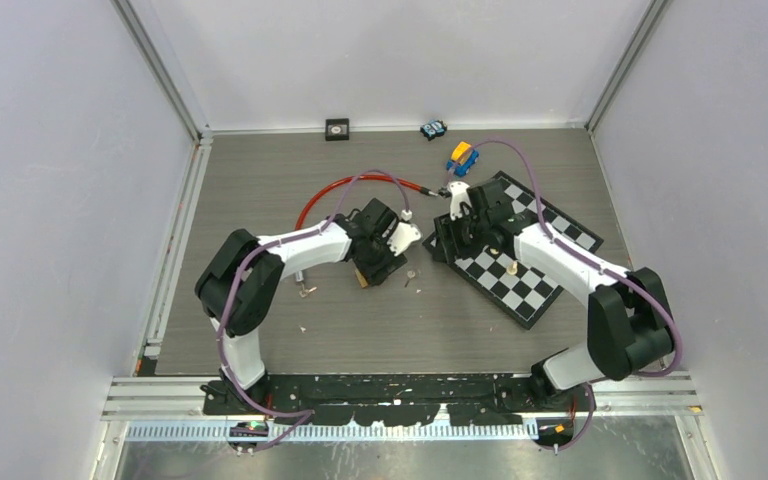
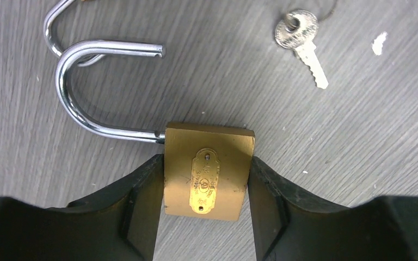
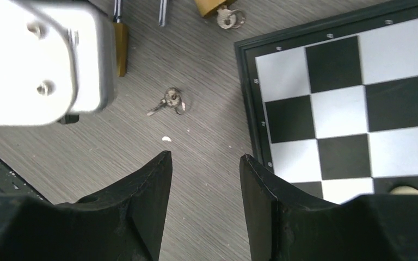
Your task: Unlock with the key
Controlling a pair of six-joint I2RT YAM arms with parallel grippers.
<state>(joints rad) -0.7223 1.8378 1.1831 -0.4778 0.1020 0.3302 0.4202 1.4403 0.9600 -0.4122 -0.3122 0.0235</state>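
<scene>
**Brass padlock pinched at its body, key loose beside it**

The padlock (image 2: pixel 207 174) lies flat on the surface (image 2: pixel 359 163) near the middle of the workspace, its label plate facing up. Its steel shackle (image 2: pixel 68 92) has one leg seated in the body and the other leg free in the air, so this lock appears to be open already. The body is probably solid brass: dense for its size, rigid, with smooth flat flanks that could slide between hard pads. The narrow sides are the sensible hold, since the shackle swings and offers no steady purchase.

The key (image 2: pixel 302 41) rests on the surface near the padlock, apart from it. It is thin, light and lying flat, so it will be awkward to lift; the round bow is the part to pinch.

The left end effector (image 2: pixel 206 163) is closed about halfway, with a finger pressed on each flank of the padlock body. A second shackle (image 2: pixel 54 22) curves just beyond the first.

The right end effector (image 3: pixel 206 163) hovers half open and empty beside the chessboard (image 3: pixel 348 109).
</scene>
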